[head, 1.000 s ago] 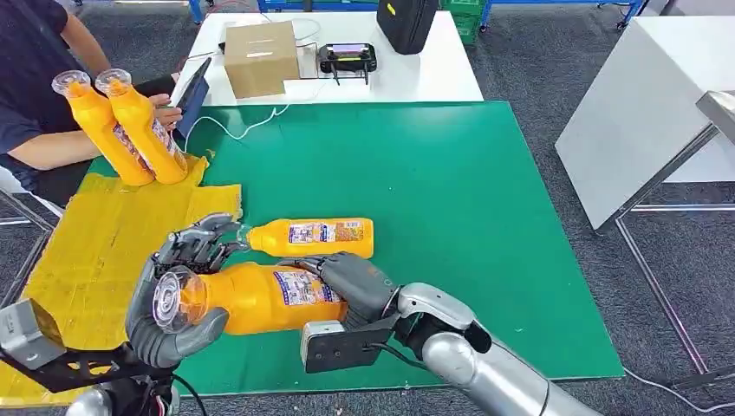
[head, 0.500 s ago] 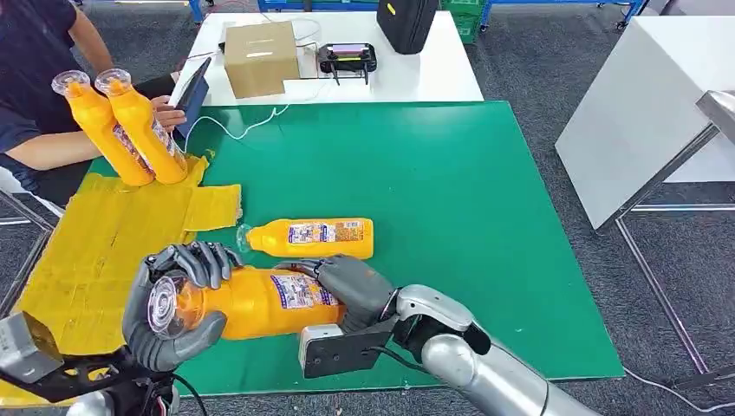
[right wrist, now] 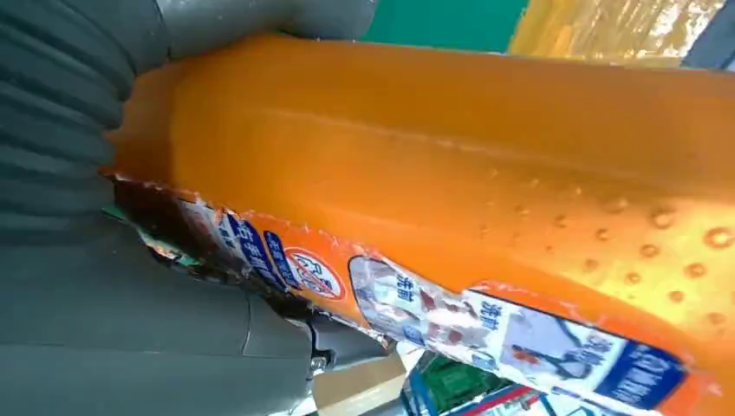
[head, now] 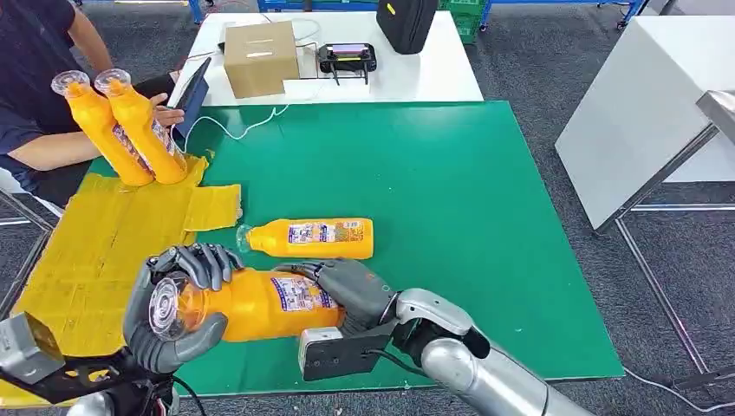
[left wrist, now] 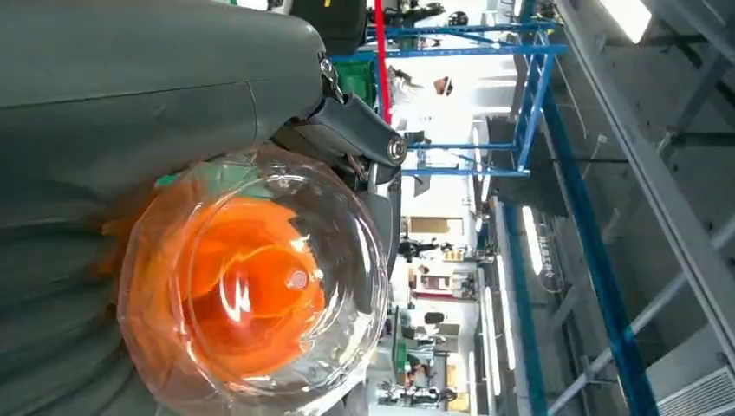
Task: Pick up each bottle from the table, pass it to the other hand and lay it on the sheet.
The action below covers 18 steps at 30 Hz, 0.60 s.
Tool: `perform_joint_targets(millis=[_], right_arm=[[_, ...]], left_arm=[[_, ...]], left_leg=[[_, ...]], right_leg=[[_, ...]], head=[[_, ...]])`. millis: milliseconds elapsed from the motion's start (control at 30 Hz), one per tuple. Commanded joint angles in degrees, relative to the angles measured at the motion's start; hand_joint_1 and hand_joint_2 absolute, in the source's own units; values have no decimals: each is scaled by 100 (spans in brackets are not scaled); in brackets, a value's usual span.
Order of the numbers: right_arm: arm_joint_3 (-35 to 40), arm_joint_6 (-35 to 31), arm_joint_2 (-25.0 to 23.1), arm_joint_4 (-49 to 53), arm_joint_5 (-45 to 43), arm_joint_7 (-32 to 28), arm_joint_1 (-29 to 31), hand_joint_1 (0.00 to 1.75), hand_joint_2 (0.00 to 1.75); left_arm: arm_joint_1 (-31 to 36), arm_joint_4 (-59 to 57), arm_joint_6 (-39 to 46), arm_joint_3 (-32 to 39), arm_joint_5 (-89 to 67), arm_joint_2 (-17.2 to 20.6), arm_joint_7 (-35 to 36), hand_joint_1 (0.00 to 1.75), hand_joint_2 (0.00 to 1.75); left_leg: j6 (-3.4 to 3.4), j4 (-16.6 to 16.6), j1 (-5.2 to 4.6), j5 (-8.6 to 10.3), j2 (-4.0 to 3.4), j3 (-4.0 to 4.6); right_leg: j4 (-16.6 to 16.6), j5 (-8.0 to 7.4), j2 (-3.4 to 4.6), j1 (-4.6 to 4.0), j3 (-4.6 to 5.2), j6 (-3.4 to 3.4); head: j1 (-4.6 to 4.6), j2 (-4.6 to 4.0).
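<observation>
An orange bottle [head: 260,303] with a clear cap hangs sideways above the table's near left corner. My left hand [head: 173,303] wraps its cap end, and my right hand [head: 351,290] grips its base end. The left wrist view looks straight at the clear cap [left wrist: 256,290]; the right wrist view shows the bottle's orange body and label [right wrist: 451,217]. A second orange bottle [head: 308,237] lies on its side on the green table just beyond. By a person at far left, two more orange bottles [head: 126,130] stand upright on the yellow sheet [head: 95,247].
The green table [head: 451,199] stretches away to the right of the bottles. Behind it a white table carries a cardboard box [head: 260,57], a controller [head: 347,58] and a black bag [head: 406,22]. Another white table [head: 646,95] stands at the right.
My left hand's fingers, spread a second ago, have closed around the bottle's cap end. The bottle and right hand have barely moved.
</observation>
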<state>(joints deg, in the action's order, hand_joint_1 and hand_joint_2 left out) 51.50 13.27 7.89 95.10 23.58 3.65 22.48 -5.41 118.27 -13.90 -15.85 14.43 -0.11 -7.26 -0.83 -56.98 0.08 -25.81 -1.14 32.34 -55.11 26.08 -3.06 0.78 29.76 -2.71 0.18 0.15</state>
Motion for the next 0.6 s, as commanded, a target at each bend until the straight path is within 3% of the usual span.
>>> perform_joint_targets(millis=[33,167,433,500,600], right_arm=[[-32,-167,220,195,278,87,-225,0,0],[-404,-268,389,413,632,38,-668,0,0],[-591,-305,388,540,783,29,-864,0,0],[-694,-450,965,894,832,171,-1001,0,0],[-1354,-745,1467,1517,1244,0,-1961,0,0]], left_arm=[[23,-31,123,135,-84,-52,14,175,175],[-94,70,186,247,-310,-77,-40,175,175],[-142,118,285,317,-473,-118,-92,175,175],[-294,159,385,442,-762,-101,-221,175,175],[-550,356,685,810,-1781,-200,-541,175,175]], left_leg=[[3,-1,3,1,10,3],[3,1,3,0,17,-4],[6,-3,3,-1,8,0],[5,-1,3,1,14,1],[0,1,2,0,29,-1]], right_leg=[[0,0,9,-2,1,6],[4,2,10,-2,-9,8],[-2,1,24,-1,-2,11],[1,1,12,-2,-2,9],[8,4,-4,-1,-9,4]], head=[[-2,0],[-4,0],[-2,0],[-4,0],[-4,0]])
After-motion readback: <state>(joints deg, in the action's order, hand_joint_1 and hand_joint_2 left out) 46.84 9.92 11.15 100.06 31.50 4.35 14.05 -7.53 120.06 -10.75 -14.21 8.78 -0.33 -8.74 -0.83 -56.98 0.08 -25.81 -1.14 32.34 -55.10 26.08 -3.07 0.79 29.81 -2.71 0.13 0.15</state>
